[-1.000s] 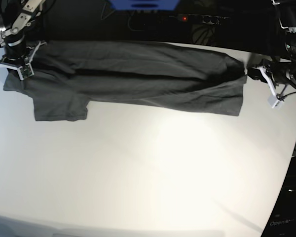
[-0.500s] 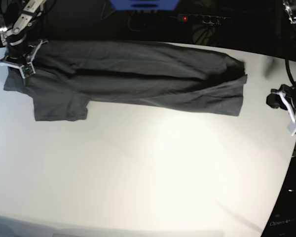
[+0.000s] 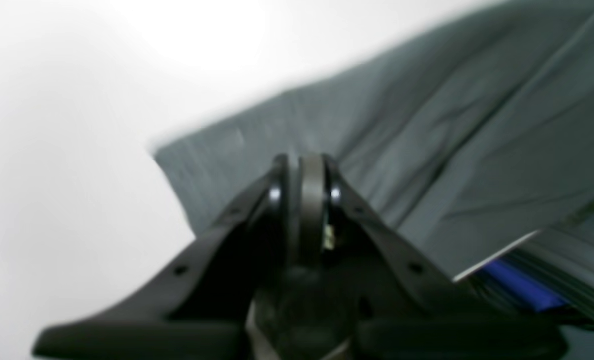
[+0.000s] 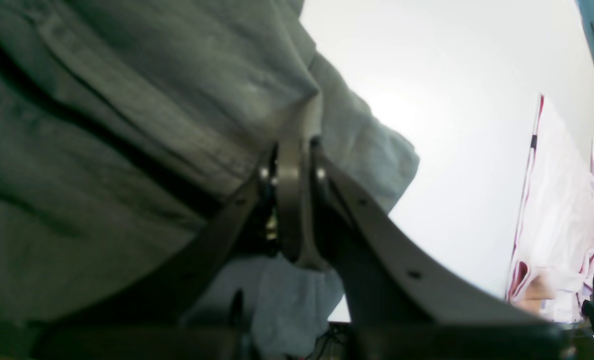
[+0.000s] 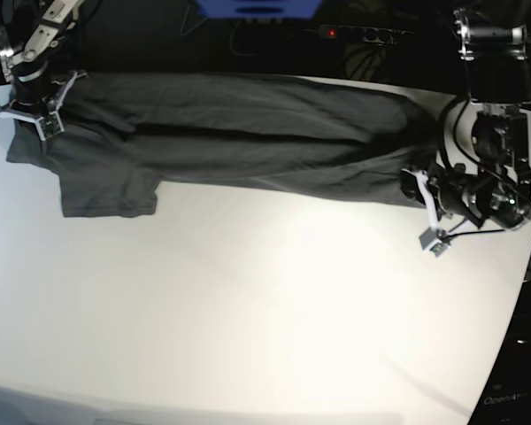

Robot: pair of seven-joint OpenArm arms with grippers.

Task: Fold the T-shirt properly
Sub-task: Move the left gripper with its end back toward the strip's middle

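The dark grey T-shirt point(image 5: 248, 142) lies in a long lengthwise band along the far side of the white table point(image 5: 265, 310), one sleeve sticking out toward me at the left. My right gripper point(image 5: 25, 117) sits at the shirt's left end. In the right wrist view, the right gripper point(image 4: 297, 150) is shut with cloth point(image 4: 102, 125) bunched against its tips. My left gripper point(image 5: 418, 205) hovers at the shirt's near right corner. The blurred left wrist view shows the left gripper point(image 3: 301, 167) shut with nothing between its fingers, over the hem point(image 3: 451, 125).
Beyond the table's far edge are a blue object point(image 5: 257, 7) and a power strip with a red light point(image 5: 354, 34). A pale pink and white item point(image 4: 561, 225) lies at the edge of the right wrist view. The table's curved right edge runs close to the left arm.
My left arm swung away from the shirt's far right end, out past the table edge, then back in to the near right corner. The right gripper barely shifted.
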